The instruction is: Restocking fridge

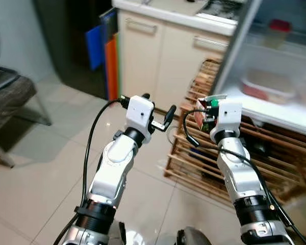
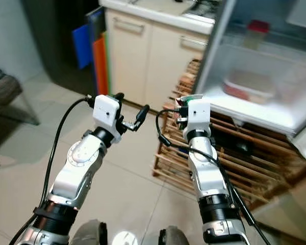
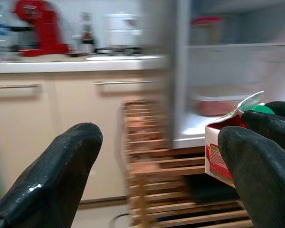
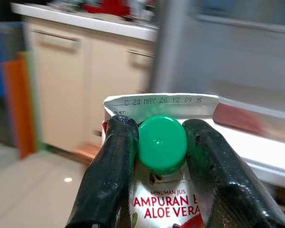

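My right gripper (image 4: 156,147) is shut on a red and white juice carton (image 4: 164,199) with a green cap (image 4: 162,143), the two fingers clamping its top on either side of the cap. In the head views the carton (image 1: 206,113) is held up in front of the open fridge (image 1: 275,87). A lidded container with red contents (image 1: 268,86) lies on a fridge shelf, and a red-lidded tub (image 1: 277,31) stands on the shelf above. My left gripper (image 1: 160,121) is raised beside the right one, open and holding nothing; its wrist view catches the carton (image 3: 218,152) to one side.
A slatted wooden rack (image 1: 204,163) stands on the tiled floor below the fridge opening. Cream kitchen cabinets (image 1: 158,56) lie behind, with blue and orange boards (image 1: 106,51) leaning at their left. A dark chair (image 1: 10,97) sits at far left.
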### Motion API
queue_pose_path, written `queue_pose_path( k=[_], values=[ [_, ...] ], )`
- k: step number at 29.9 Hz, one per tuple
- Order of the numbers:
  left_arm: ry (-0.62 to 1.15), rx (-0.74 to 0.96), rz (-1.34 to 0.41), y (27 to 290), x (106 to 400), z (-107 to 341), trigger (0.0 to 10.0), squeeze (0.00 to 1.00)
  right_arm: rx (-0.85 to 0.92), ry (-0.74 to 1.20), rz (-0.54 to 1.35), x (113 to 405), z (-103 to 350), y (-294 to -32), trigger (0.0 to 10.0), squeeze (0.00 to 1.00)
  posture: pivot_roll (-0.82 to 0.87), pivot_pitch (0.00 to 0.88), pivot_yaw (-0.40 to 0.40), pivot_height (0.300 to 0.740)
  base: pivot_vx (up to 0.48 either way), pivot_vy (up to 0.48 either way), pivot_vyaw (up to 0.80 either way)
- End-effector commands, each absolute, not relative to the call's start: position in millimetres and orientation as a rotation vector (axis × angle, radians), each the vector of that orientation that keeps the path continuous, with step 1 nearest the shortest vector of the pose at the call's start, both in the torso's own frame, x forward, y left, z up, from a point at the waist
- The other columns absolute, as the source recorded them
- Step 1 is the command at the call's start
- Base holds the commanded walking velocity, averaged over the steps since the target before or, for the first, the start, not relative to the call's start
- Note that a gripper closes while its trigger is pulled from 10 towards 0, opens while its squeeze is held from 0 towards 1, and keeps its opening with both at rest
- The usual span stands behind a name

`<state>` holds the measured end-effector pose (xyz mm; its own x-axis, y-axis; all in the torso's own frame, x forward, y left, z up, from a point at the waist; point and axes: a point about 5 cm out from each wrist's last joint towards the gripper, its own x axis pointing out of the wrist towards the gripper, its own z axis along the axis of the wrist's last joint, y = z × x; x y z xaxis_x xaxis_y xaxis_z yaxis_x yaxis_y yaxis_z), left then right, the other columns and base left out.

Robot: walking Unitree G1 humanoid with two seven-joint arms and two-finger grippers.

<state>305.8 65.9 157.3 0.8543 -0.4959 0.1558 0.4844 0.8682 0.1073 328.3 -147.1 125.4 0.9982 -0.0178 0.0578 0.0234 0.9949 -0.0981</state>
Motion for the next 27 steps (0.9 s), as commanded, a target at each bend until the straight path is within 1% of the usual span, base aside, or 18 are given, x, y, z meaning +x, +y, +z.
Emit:
queue_pose_path(
  k=[1,16,19,22,23,27],
  values=[
    [-0.200,0.071,-0.544,60.1,304.9,161.2,10.0,0.00,-0.093,-0.071,-0.036,327.4,128.2,-154.3,0.0,0.00,0.04,0.000,-0.057,0.690,0.000,0.000,-0.68],
    [-0.196,0.074,-0.560,59.4,304.4,158.4,10.0,0.00,-0.113,-0.096,-0.044,326.3,130.4,-156.8,0.0,0.00,0.04,0.000,-0.057,0.690,0.000,0.000,-0.69],
    [-0.193,0.067,-0.556,59.8,304.9,158.0,10.0,0.00,-0.074,-0.093,-0.016,325.7,130.4,-154.0,0.0,0.00,0.04,0.000,-0.060,0.690,0.000,0.000,0.00],
    [-0.188,0.059,-0.551,60.4,305.6,157.9,10.0,0.00,-0.073,-0.072,-0.007,326.4,129.4,-151.7,0.0,0.00,0.04,0.000,-0.059,0.690,0.000,0.000,0.00],
    [-0.186,0.055,-0.548,61.0,306.2,157.8,10.0,0.00,-0.071,-0.048,-0.008,327.3,127.3,-150.4,0.0,0.00,0.04,0.000,-0.059,0.681,0.000,0.000,0.00],
    [-0.186,0.051,-0.547,61.0,306.7,158.4,10.0,0.00,-0.079,-0.053,-0.011,327.5,127.5,-149.1,0.0,0.00,0.04,0.000,-0.059,0.661,0.000,0.000,0.00]
  ],
)
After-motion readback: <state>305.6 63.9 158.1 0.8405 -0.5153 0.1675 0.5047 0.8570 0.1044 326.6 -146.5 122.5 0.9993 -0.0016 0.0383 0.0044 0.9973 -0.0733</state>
